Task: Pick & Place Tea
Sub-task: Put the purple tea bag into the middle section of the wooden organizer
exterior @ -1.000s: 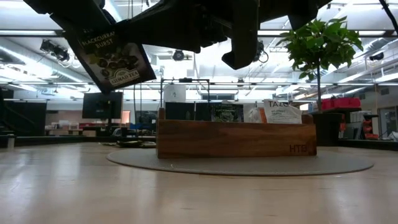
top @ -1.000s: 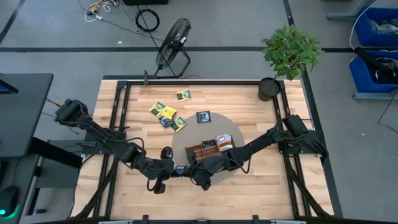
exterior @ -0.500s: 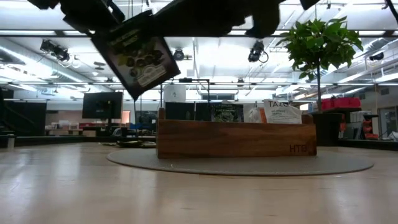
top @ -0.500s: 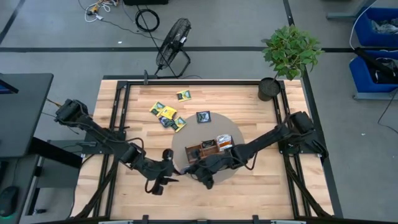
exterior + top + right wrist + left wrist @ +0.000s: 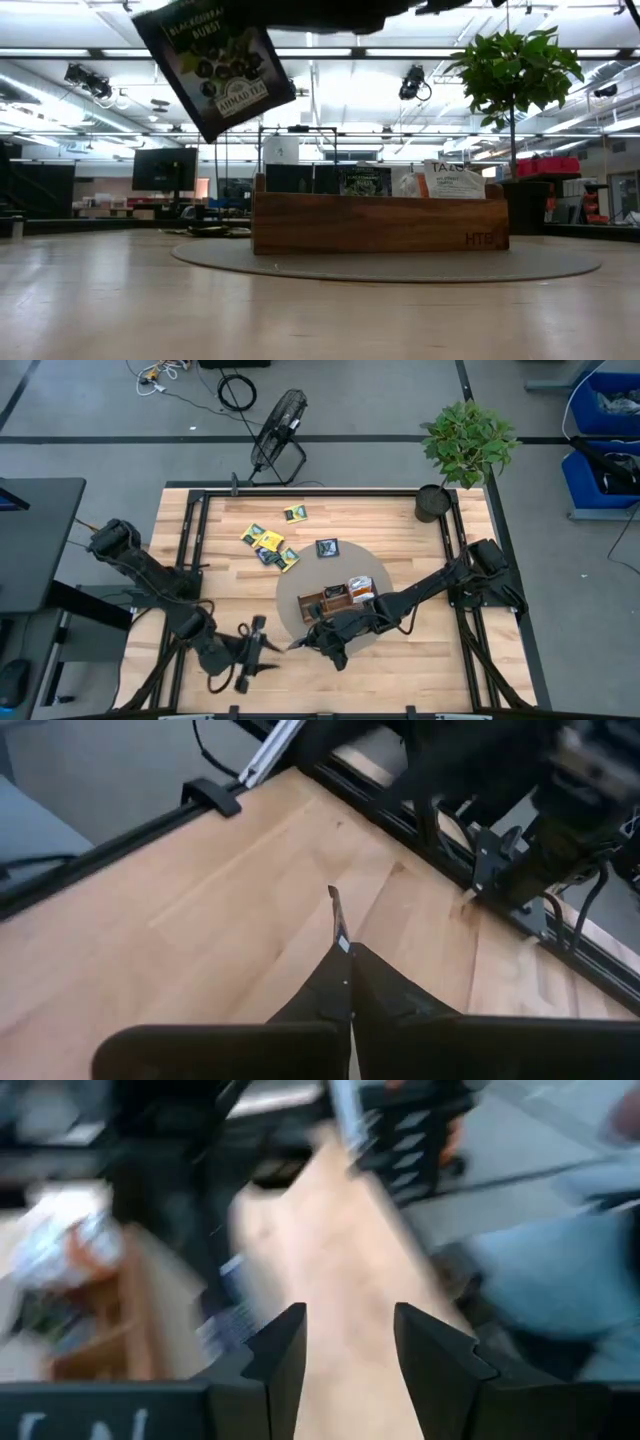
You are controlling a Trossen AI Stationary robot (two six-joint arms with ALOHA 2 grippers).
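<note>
While the right hand [image 5: 296, 644] pinches the blackcurrant tea sachet [image 5: 215, 62] above the worktop [image 5: 420, 660] beside the wooden tray [image 5: 312, 603], approach level over a free compartment; left hand [image 5: 262, 653] released

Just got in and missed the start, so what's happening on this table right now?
The robot is sorting tea sachets into a wooden tray on a round mat. The right gripper is shut on a dark tea sachet, holding it in the air near the tray's end. The left gripper is open and empty, off to the mat's side over bare table. Several sachets already stand in the tray; more loose sachets lie on the table beyond it.
</note>
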